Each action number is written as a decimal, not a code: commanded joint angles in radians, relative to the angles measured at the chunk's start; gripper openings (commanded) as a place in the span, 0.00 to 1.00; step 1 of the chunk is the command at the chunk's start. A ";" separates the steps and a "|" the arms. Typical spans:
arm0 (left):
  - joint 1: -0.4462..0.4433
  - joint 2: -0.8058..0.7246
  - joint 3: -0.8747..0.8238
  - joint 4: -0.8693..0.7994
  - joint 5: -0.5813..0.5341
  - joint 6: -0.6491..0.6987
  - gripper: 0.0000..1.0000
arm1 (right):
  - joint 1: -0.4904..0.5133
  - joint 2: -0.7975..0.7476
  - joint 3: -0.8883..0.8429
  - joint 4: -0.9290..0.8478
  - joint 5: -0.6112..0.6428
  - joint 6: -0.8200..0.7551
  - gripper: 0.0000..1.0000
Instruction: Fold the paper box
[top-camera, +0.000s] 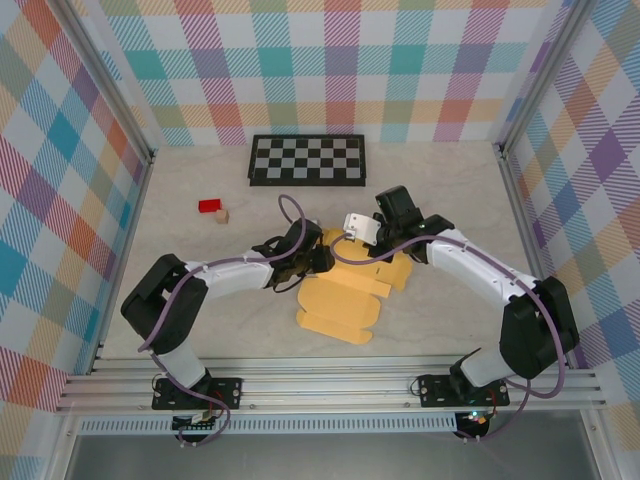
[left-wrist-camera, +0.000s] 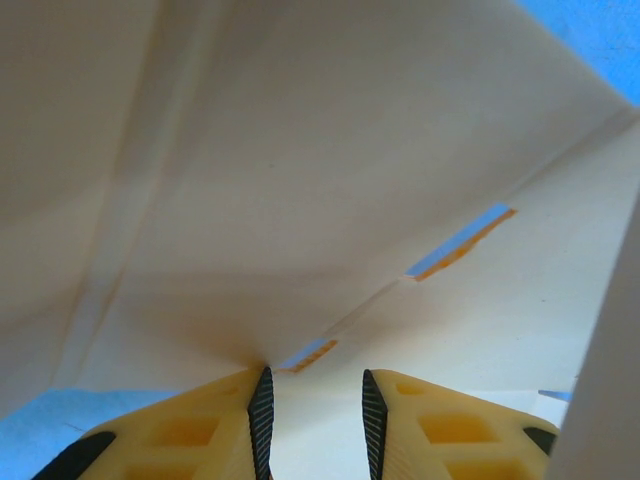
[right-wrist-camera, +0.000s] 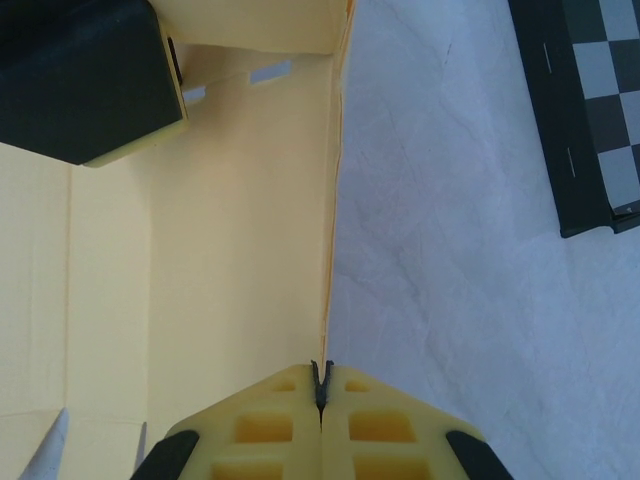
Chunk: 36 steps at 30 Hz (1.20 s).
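Right gripper (right-wrist-camera: 322, 395), seen from its own wrist camera, is clenching its yellow fingers on the thin upright edge of a raised panel, so that it is grasping the paper box (top-camera: 345, 305). The box's flat inner face is spreading away on the side of that edge turned from the checkerboard (top-camera: 307, 160), while bare table (top-camera: 440, 190) is showing between the edge and the checkerboard. The left gripper (left-wrist-camera: 315, 400) is holding its ribbed black pads a little apart, with pale cardboard creased and slotted just beyond them. One pad tip is touching a fold line, and nothing is showing clamped between the pads, so the jaws are reading as released. From above, the paper box is lying as a partly opened tan sheet on the near side of the checkerboard, well apart from it and roughly below its right half; both grippers are meeting at the sheet's edge that faces the checkerboard. A red block (top-camera: 209, 206) and a tiny tan cube (top-camera: 223, 215) are sitting just beside one another, nearer than the checkerboard's left corner and to its left.
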 joint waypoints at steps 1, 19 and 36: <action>-0.007 -0.021 -0.014 0.023 0.022 -0.049 0.33 | 0.012 -0.022 -0.016 0.014 -0.017 0.006 0.00; 0.067 -0.437 -0.019 -0.369 -0.138 0.266 0.37 | 0.013 -0.140 -0.134 0.197 0.038 -0.190 0.00; 0.232 -0.438 -0.321 0.148 0.176 0.524 0.34 | 0.018 -0.279 -0.377 0.381 0.022 -0.615 0.00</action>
